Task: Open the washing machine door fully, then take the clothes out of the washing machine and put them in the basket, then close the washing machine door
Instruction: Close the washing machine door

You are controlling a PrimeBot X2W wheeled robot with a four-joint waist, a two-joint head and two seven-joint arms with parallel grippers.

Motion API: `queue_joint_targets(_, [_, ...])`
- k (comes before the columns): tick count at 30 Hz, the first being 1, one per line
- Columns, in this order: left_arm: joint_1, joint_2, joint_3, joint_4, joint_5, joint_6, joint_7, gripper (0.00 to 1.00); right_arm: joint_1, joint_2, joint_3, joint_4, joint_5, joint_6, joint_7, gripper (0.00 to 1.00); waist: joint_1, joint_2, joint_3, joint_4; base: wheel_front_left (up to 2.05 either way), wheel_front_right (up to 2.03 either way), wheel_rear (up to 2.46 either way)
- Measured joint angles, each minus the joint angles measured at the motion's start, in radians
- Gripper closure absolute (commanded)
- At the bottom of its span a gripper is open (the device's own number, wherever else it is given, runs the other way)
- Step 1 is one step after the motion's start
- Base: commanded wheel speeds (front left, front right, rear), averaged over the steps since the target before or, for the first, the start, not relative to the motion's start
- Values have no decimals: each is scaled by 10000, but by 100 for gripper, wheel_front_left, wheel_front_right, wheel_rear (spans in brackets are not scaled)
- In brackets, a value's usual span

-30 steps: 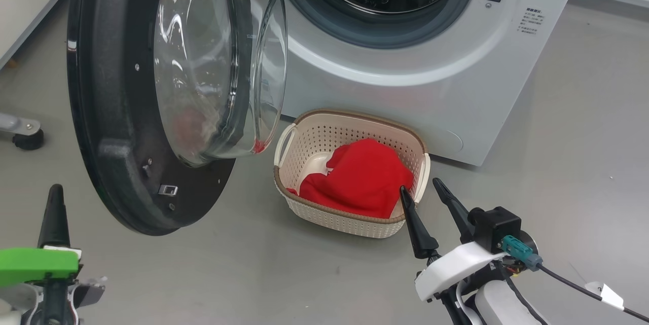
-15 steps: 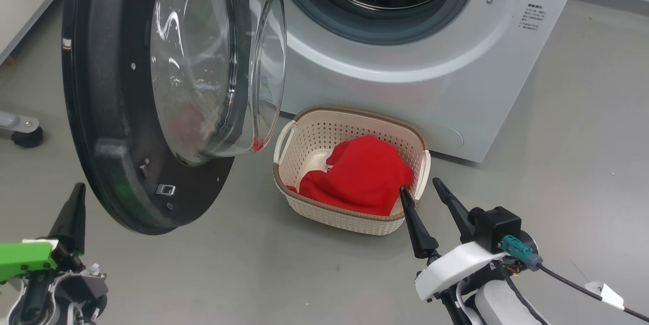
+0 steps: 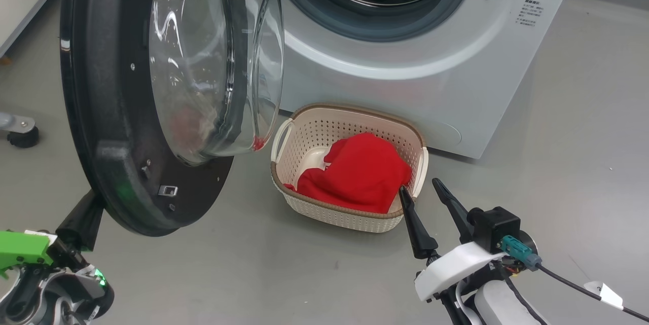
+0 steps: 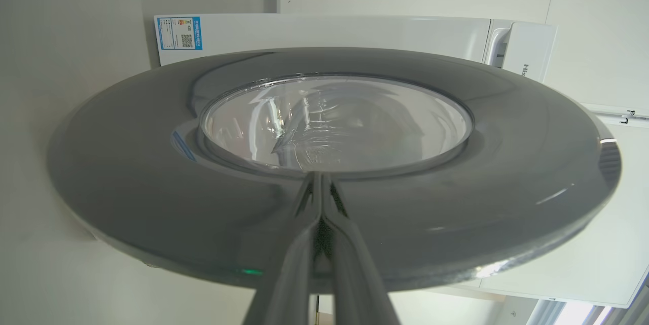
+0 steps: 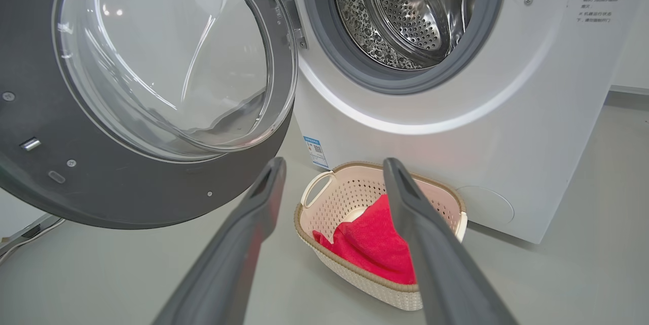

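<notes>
The washing machine door point(image 3: 101, 112) hangs wide open at the left, its glass bowl facing the washing machine point(image 3: 380, 86). No fabric shows in the steel drum point(image 5: 405, 15). Red clothes point(image 3: 360, 173) lie in the cream basket point(image 3: 350, 112) on the floor before the machine. My left gripper point(image 3: 83, 216) is shut, its tips tucked behind the door's lower rim. In the left wrist view the shut left gripper point(image 4: 318, 178) lies along the door point(image 4: 152, 188) outer face, reaching the window's edge; I cannot tell if it touches. My right gripper point(image 3: 420, 186) stands open just right of the basket, holding nothing.
A caster wheel point(image 3: 20, 135) stands on the grey floor at the far left, by a pale wall point(image 3: 20, 0). A cable point(image 3: 573, 282) trails from my right wrist. Open floor point(image 3: 557, 137) lies right of the machine.
My left gripper has moved to the right, from open floor to behind the door's lower rim. The camera has shifted slightly. The right gripper has held still.
</notes>
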Motion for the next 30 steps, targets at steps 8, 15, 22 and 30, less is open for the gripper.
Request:
queue_joint_targets(8, [13, 79, -188, -255, -136, 121, 752, 100, -28, 0, 46, 17, -19, 0, 0, 0, 0, 0, 55, -91, 0, 0, 0])
queue_joint_targets(15, [42, 73, -412, -504, -439, 192, 1241, 100, -56, 0, 67, 69, -92, 2, 0, 0, 0, 0, 91, -193, 0, 0, 0])
queue_joint_targets(22, [321, 69, -407, -838, -623, 247, 1555, 100, -228, -2, 192, 115, -94, 8, 0, 0, 0, 0, 152, -472, 0, 0, 0])
queue_joint_targets(30, [453, 21, -696, -1335, -625, 322, 1914, 100, -289, -2, 159, 63, -92, 0, 0, 0, 0, 0, 334, -881, 0, 0, 0])
